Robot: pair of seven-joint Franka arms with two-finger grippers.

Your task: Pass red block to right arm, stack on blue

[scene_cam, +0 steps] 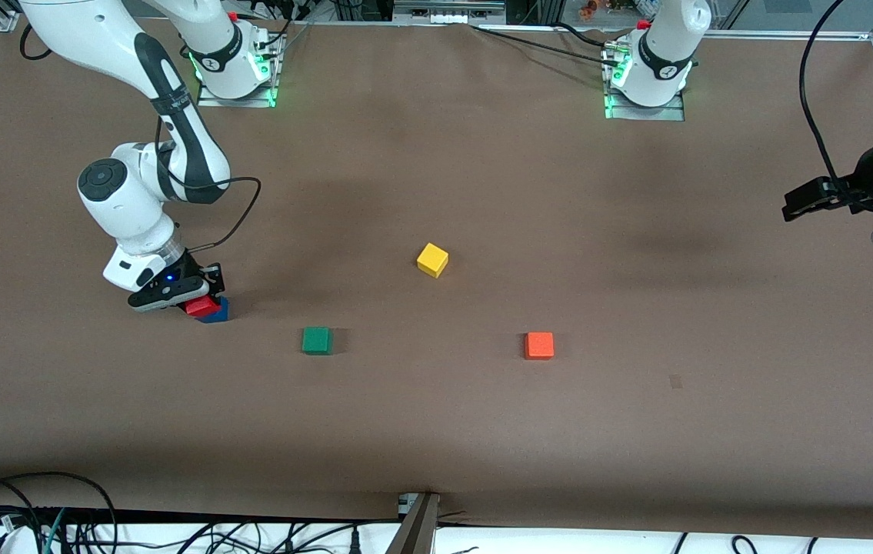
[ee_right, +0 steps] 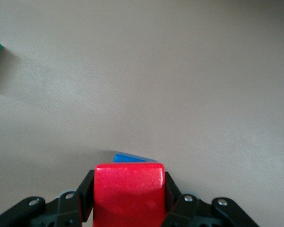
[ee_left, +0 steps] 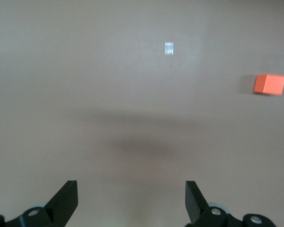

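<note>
Brown counter (scene_cam: 436,431), plain covering, no readable writing or labels on it or on any cube; small dark marks on the arm bases are too small to read. Right gripper (scene_cam: 201,302): low over the counter toward the right arm's end, jaws closed on the red block (scene_cam: 202,306), one finger (ee_right: 85,191) pressed to each side face in the right wrist view. Red block: sits over the blue block (scene_cam: 218,312); whether the two faces already touch cannot be told, as only a sliver of blue (ee_right: 132,158) shows past the red block's (ee_right: 128,191) edge. Blue wrist light lit on the right arm (scene_cam: 174,115). Left gripper (scene_cam: 813,198): raised near the counter edge at the left arm's end, jaws wide apart and holding nothing, fingertips (ee_left: 66,198) spread with bare counter between them; this arm is drawing back. Green cube (scene_cam: 317,340): flat on the counter, beside the stack toward the middle and a little nearer the front camera. Yellow cube (scene_cam: 432,259): mid-counter, turned at an angle, farther from the front camera than the green one. Orange cube (scene_cam: 539,345): toward the left arm's end from the green cube, well apart from it, also seen in the left wrist view (ee_left: 269,84).
</note>
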